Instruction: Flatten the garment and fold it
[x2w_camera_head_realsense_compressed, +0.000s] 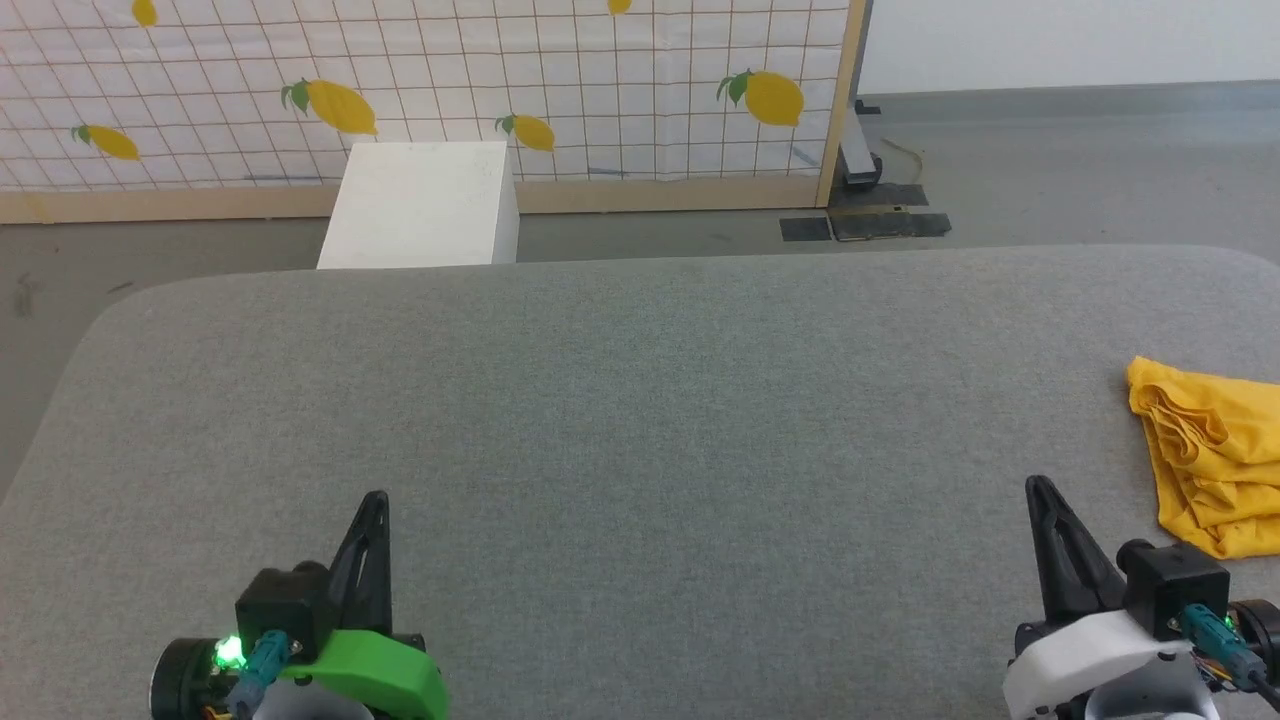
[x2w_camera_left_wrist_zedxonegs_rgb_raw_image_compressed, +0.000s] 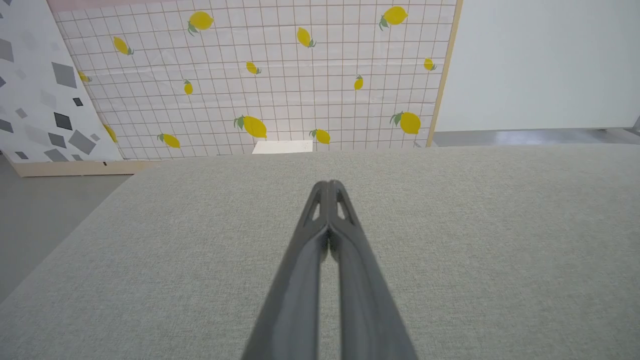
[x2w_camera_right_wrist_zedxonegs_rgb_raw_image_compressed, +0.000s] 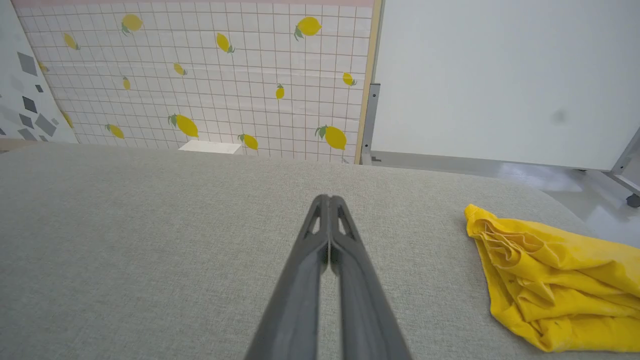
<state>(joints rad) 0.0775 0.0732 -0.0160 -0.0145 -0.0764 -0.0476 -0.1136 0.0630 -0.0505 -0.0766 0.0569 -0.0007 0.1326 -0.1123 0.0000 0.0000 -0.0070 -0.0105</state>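
In the head view, you have the left pincer (x2w_camera_head_realsense_compressed: 374, 505) at the lower left and the right pincer (x2w_camera_head_realsense_compressed: 1040, 492) at the lower right. Both are held well above the near part of the grey desk (x2w_camera_head_realsense_compressed: 640, 400), each with its two dark fingers pressed together and nothing between them. The garment (x2w_camera_head_realsense_compressed: 1215, 470) lies at the desk's right edge, a crumpled yellow heap cut off by the picture's border. It is near the right pincer, beyond it and to its right, but not touching it. Past the desk stand a white box (x2w_camera_head_realsense_compressed: 425, 205) and a lemon-print screen (x2w_camera_head_realsense_compressed: 560, 80).

In the left wrist view, the left pincer (x2w_camera_left_wrist_zedxonegs_rgb_raw_image_compressed: 328, 189) is clenched on nothing, its tips meeting over bare grey cloth.

In the right wrist view, the right pincer (x2w_camera_right_wrist_zedxonegs_rgb_raw_image_compressed: 329, 201) is clenched and empty too. The garment (x2w_camera_right_wrist_zedxonegs_rgb_raw_image_compressed: 550, 280) sits off to its right, bunched in ridged folds. Its print is hidden, so you cannot tell front from back or pick out the collar and sleeves.

As I judge it, nothing of the task is done yet. The shirt has to be brought to the middle of the desk, spread flat and then folded — all of that remains. The right pincer looks best placed to reach it first.
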